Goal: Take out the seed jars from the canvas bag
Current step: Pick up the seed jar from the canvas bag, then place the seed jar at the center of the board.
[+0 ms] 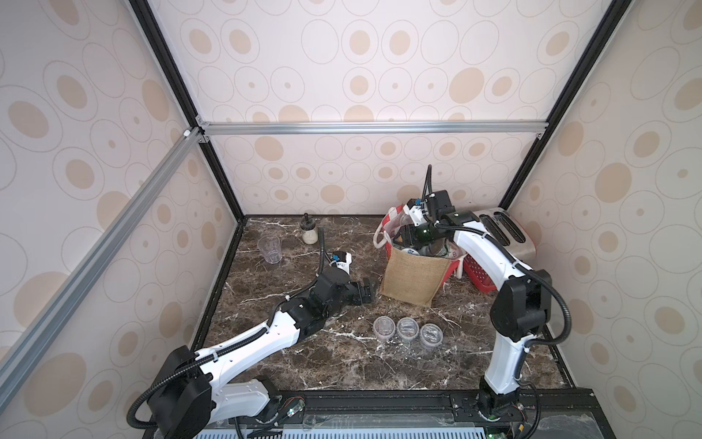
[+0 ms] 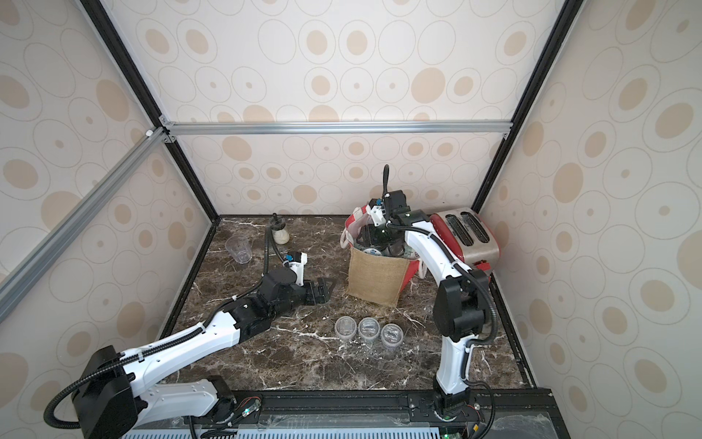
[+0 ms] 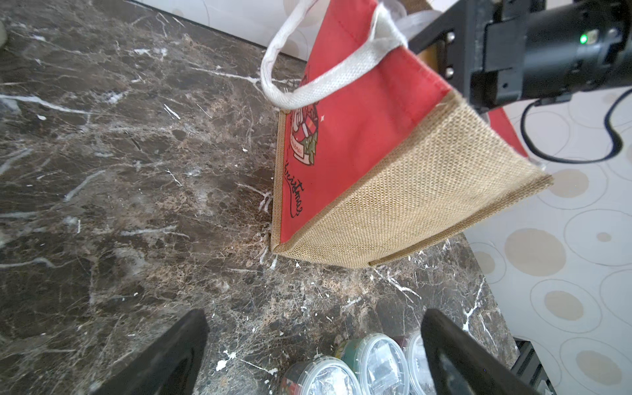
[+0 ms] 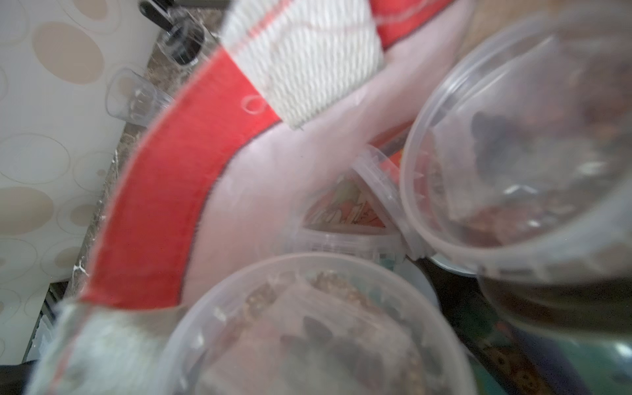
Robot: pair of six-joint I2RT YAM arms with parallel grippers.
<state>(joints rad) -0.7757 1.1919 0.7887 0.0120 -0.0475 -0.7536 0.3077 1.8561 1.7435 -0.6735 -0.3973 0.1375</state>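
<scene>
The canvas bag (image 1: 414, 277) (image 2: 376, 275) stands upright at the back right, with a tan jute front, red sides and white handles. My right gripper (image 1: 405, 240) (image 2: 364, 239) reaches down into its mouth, and its fingers are hidden among the seed jars. In the right wrist view one clear-lidded seed jar (image 4: 307, 328) fills the space at the jaws and another seed jar (image 4: 519, 143) lies beside it. Three short seed jars (image 1: 407, 328) (image 2: 369, 328) sit in a row on the table in front of the bag. My left gripper (image 1: 366, 290) (image 3: 314, 314) rests open and empty, left of the bag.
A red and silver toaster (image 1: 505, 232) stands to the right of the bag, against the right wall. A glass shaker (image 1: 309, 230) and a clear tumbler (image 1: 269, 249) stand at the back left. Walls close in the marble table (image 1: 342, 365) on three sides.
</scene>
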